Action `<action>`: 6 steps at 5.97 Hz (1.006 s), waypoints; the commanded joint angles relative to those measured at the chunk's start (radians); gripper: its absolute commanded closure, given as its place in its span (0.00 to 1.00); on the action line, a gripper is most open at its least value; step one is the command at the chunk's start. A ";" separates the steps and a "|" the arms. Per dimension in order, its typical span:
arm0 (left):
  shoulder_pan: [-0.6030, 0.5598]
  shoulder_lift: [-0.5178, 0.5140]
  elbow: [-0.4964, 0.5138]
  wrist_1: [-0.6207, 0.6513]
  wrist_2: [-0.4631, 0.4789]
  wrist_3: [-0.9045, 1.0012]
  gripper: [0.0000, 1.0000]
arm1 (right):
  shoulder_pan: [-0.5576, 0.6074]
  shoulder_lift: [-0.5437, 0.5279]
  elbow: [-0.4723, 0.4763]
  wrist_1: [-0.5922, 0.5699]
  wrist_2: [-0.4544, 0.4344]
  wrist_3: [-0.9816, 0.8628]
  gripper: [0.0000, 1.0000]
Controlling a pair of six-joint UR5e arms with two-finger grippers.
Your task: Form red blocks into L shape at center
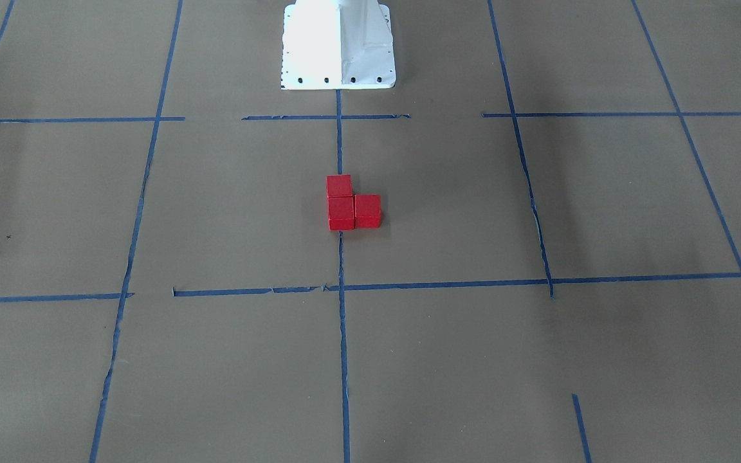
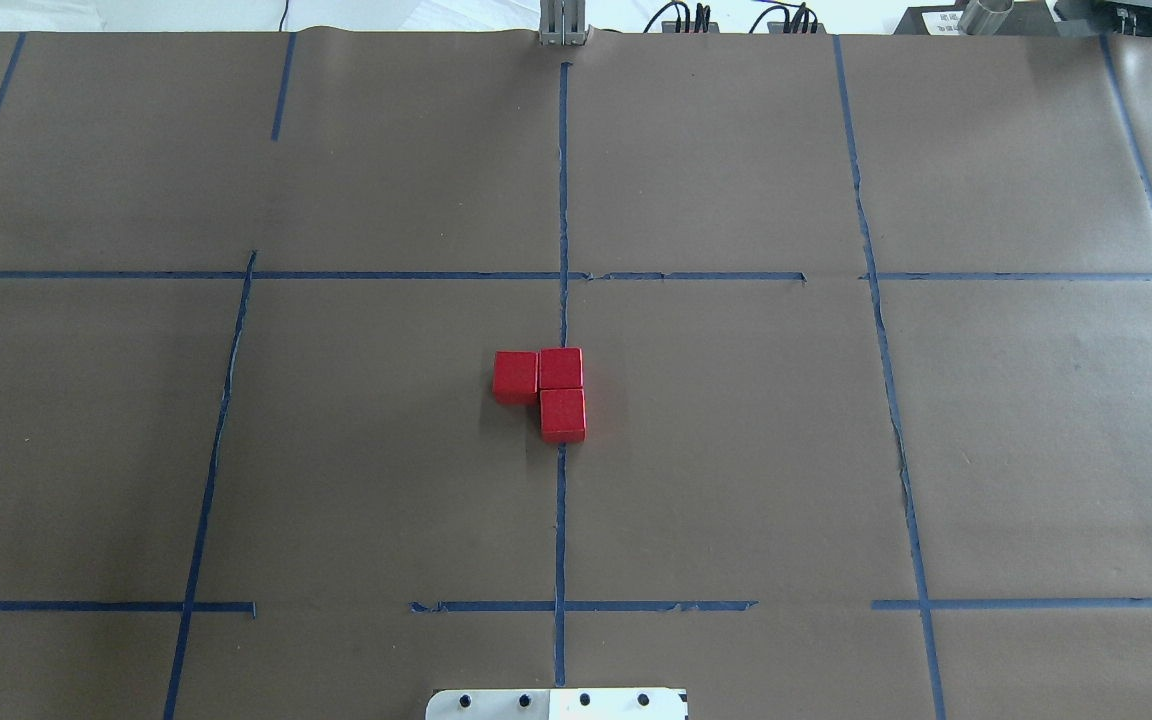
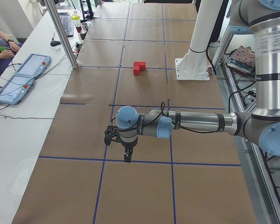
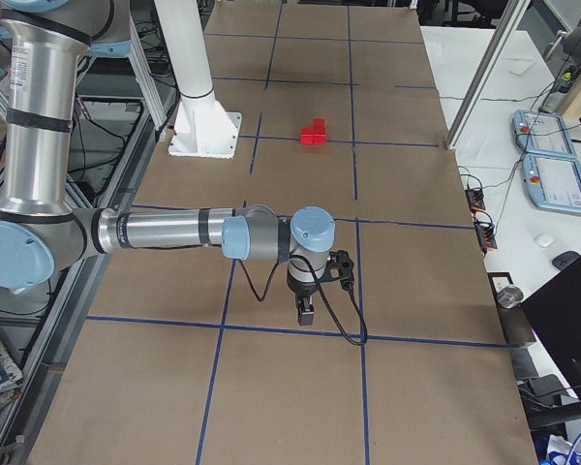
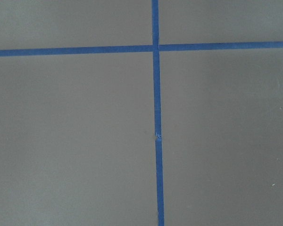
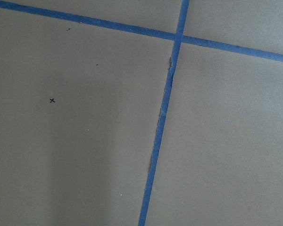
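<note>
Three red blocks (image 2: pixel 561 368) touch one another in an L on the center (image 2: pixel 656 420) of the brown paper, over the thin blue tape line. In the front-facing view the red blocks (image 1: pixel 341 212) lie a little in front of the white base. My left gripper (image 3: pixel 126 156) hangs far from them over a tape crossing, seen only in the left side view. Only the right side view shows my right gripper (image 4: pixel 305 310), which points down over the other end of the table. I cannot tell whether either is open or shut. Both wrist views show only paper and tape.
The robot's white base (image 1: pixel 338 45) stands behind the blocks. A metal post (image 3: pixel 60 32) rises at the table's far edge. Two teach pendants (image 3: pixel 23 74) and a person's hands (image 3: pixel 4 49) are on the white side bench.
</note>
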 commanded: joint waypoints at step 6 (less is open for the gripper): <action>0.006 0.006 0.010 -0.010 0.003 0.004 0.00 | 0.000 0.001 0.004 0.000 0.006 -0.002 0.00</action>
